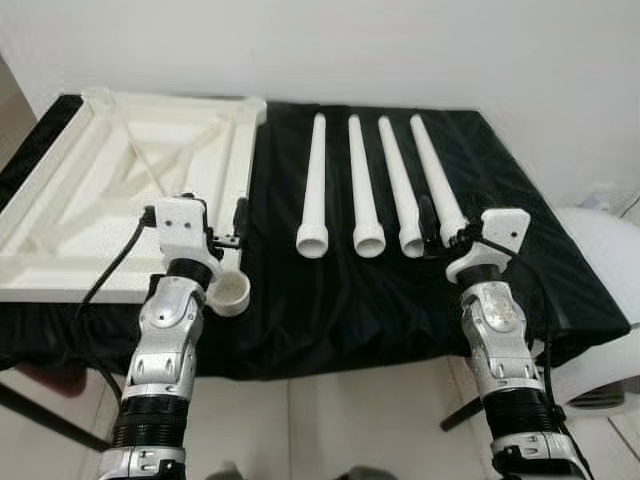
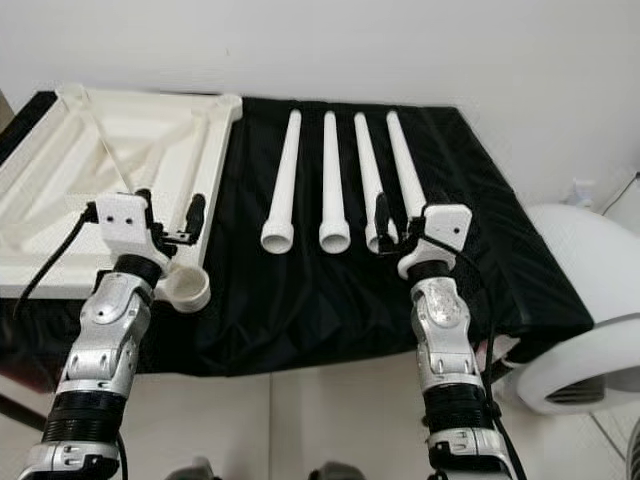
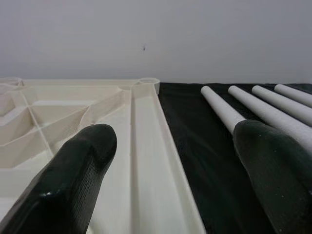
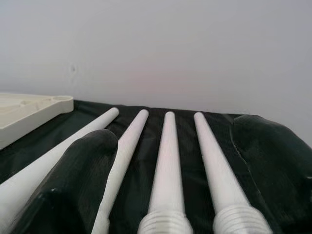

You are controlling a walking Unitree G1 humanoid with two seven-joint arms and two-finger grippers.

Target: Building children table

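White tabletop (image 1: 60,215) upside down on black cloth (image 1: 300,300), robot's left. 4 white legs (image 1: 369,190) side by side just right of it. Left gripper (image 3: 170,161) open over tabletop's right edge. Right gripper (image 4: 175,161) open, low above legs' threaded ends.

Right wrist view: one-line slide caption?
Open right gripper facing four white table legs on the black cloth.

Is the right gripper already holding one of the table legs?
No. The right gripper hovers open over the near ends of the four white table legs, its fingers closed on nothing.
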